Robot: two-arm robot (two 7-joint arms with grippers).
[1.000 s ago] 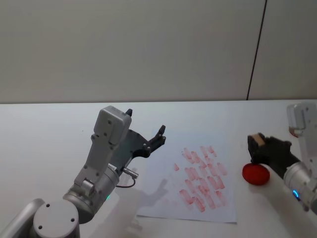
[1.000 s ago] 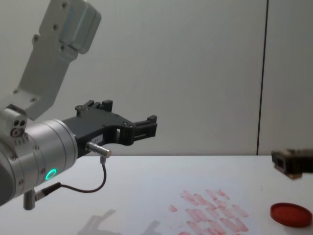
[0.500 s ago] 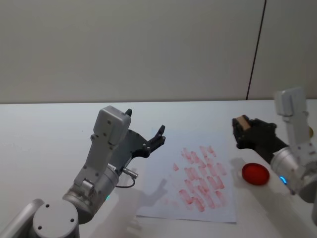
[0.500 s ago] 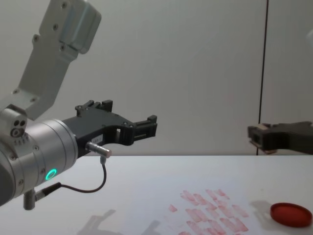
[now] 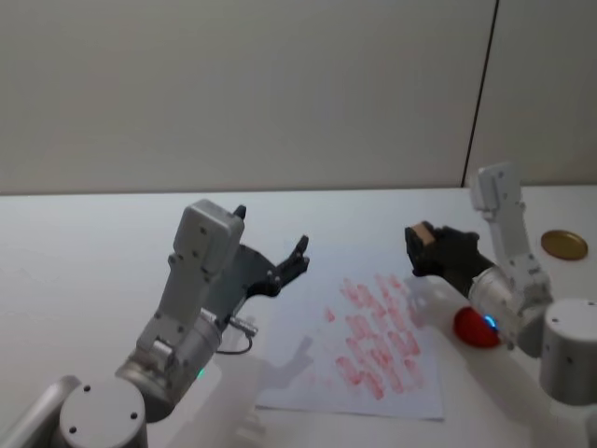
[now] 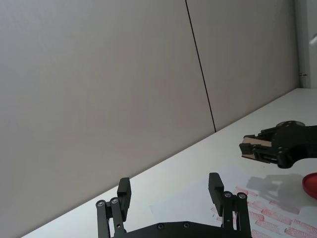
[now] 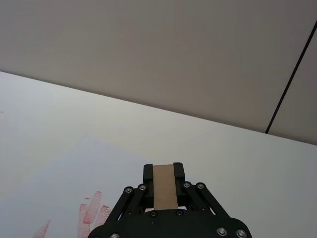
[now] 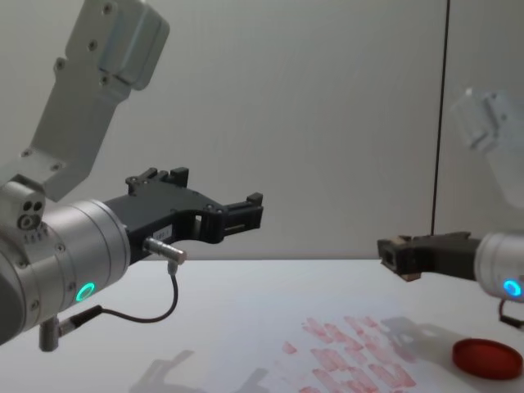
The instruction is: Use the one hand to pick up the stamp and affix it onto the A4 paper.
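My right gripper (image 5: 417,245) is shut on the stamp (image 5: 423,232), a small pale wooden block, and holds it in the air over the far right part of the A4 paper (image 5: 312,369). The sheet lies flat and carries rows of red-pink marks. In the right wrist view the stamp (image 7: 164,191) sits upright between the black fingers of the gripper (image 7: 164,171), with the paper (image 7: 74,168) below. The chest view shows this gripper (image 8: 399,255) level, well above the paper (image 8: 352,354). My left gripper (image 5: 272,233) hangs open and empty above the sheet's left side.
A round red ink pad (image 5: 471,331) lies on the white table just right of the paper, under my right wrist. A small gold disc (image 5: 564,245) rests at the far right. A grey wall stands behind the table.
My right gripper has carried the stamp leftward, from above the red ink pad to over the paper's far right part. The left arm has not moved.
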